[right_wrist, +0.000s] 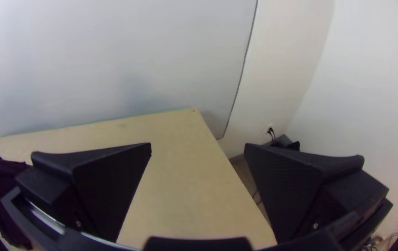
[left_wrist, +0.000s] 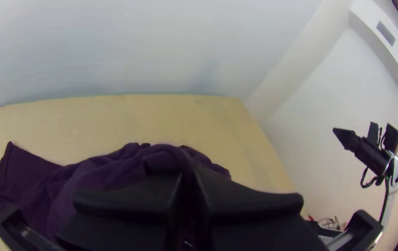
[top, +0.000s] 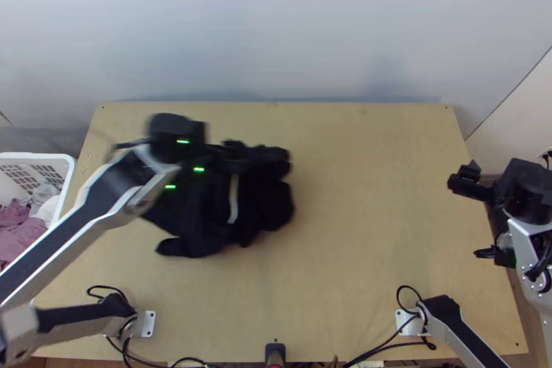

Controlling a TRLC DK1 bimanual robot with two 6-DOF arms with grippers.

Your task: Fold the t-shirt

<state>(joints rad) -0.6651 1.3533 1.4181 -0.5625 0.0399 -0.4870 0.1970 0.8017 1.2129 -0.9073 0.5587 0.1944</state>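
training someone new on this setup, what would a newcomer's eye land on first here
The bunched dark t-shirt, left of the middle of the table, with the left gripper closed on it, would draw the eye first. Next, the right gripper, wide open by the table's right edge. Then the white laundry basket at the far left, holding clothes.

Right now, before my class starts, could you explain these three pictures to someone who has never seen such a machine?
The machine is two robot arms. One picture looks down from high above; the other two come from cameras on the arms' wrists. On the wooden table lies a dark shirt, bunched up. The left tool is closed on it, though I cannot tell on which part. The right tool is open and holds nothing, near the table's right edge. At the left is a white basket with cloth in it.
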